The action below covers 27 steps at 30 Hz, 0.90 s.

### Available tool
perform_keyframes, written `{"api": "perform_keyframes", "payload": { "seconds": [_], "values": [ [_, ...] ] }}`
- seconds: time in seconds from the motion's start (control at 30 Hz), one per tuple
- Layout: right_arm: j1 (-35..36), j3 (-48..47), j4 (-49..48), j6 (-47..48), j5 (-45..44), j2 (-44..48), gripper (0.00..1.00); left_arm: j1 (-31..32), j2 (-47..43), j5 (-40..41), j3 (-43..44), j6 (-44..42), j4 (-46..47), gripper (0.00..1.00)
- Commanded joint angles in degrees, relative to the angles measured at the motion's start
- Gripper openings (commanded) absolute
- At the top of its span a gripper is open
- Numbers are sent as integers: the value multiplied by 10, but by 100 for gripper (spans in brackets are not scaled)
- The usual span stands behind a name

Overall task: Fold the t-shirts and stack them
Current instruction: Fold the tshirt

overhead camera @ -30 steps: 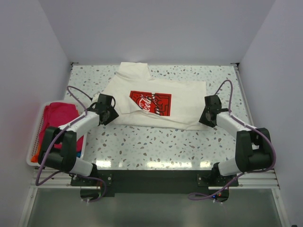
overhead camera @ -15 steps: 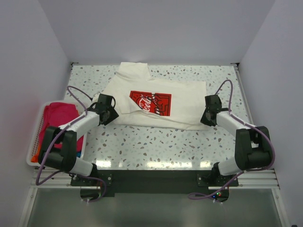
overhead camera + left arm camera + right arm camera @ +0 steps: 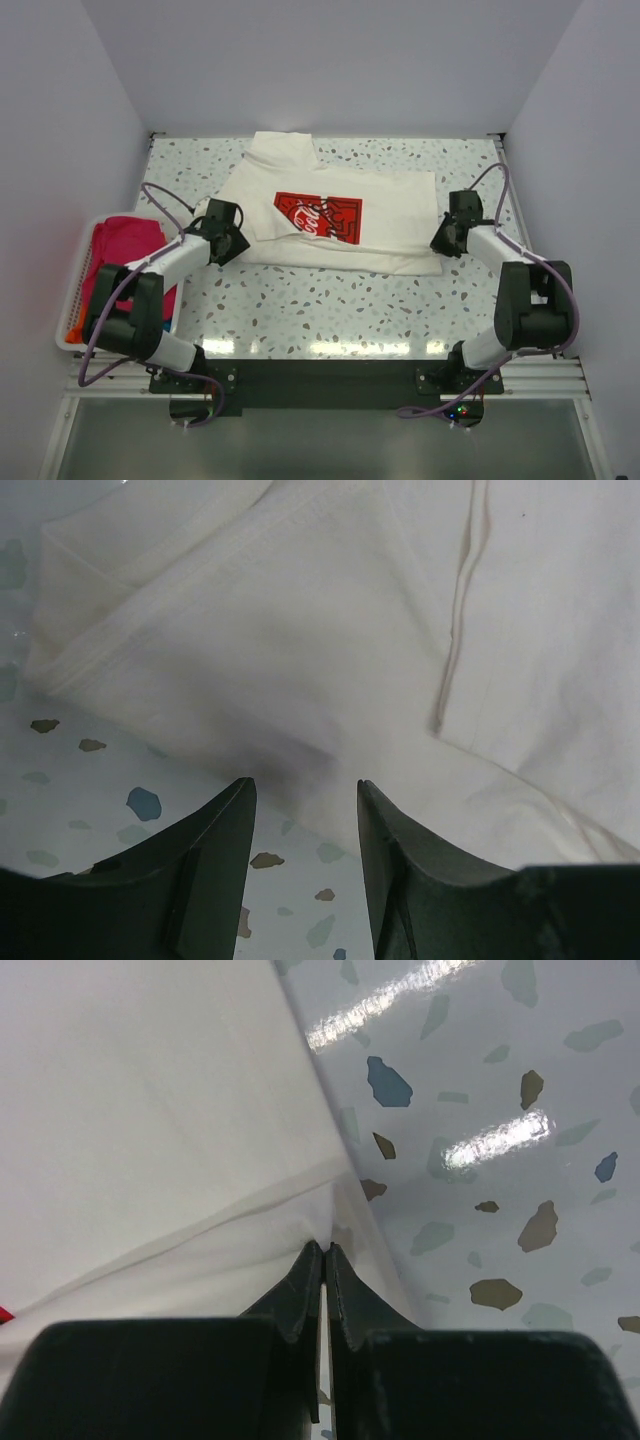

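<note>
While the right gripper (image 3: pixel 325 1250) has its jaws pressed together on the hem at the 4 o'clock corner of the white t-shirt (image 3: pixel 340 215), the left gripper (image 3: pixel 305 790) stands open w/ nothing in it, poised at the shirt's 9 o'clock edge. The shirt lies toward 12 o'clock on the table (image 3: pixel 350 300), only partly folded, so it's early in the job, I'd say: no stack yet, and pink garments (image 3: pixel 128 245) wait in the basket (image 3: pixel 66 335) at 9 o'clock. The chest print (image 3: pixel 318 215) is a red panel w/ white script, prob. Coca-Cola, too small to read for sure.
</note>
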State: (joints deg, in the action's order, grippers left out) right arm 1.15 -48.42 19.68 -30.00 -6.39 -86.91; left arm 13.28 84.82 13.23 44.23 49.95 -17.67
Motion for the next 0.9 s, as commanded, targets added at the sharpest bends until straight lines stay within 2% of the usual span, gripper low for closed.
{"api": "perform_keyframes", "payload": {
  "seconds": [0.0, 0.43, 0.53, 0.63, 0.67, 0.73, 0.77, 0.87],
  "values": [
    [-10, -40, -18, 1, 41, -22, 0, -4, 5, 2, 2, -6, 11, 50],
    [-54, -110, -31, -25, 96, -101, 1, -12, 17, -4, 1, -6, 12, 50],
    [-55, -127, -30, -31, 103, -115, 4, -12, 16, -6, 3, -9, 11, 50],
    [-57, -132, -34, -36, 107, -116, 17, -13, 12, -12, 9, -15, 11, 50],
    [-58, -134, -34, -37, 107, -115, 27, -13, 11, -14, 11, -17, 11, 50],
    [-59, -139, -34, -36, 107, -113, 34, -12, 4, -22, 16, -28, 16, 50],
    [-59, -142, -33, -35, 107, -112, 41, -12, -1, -27, 17, -33, 18, 50],
    [-59, -151, -28, -29, 102, -103, 47, -12, -4, -48, 29, -57, 31, 50]
  ]
}}
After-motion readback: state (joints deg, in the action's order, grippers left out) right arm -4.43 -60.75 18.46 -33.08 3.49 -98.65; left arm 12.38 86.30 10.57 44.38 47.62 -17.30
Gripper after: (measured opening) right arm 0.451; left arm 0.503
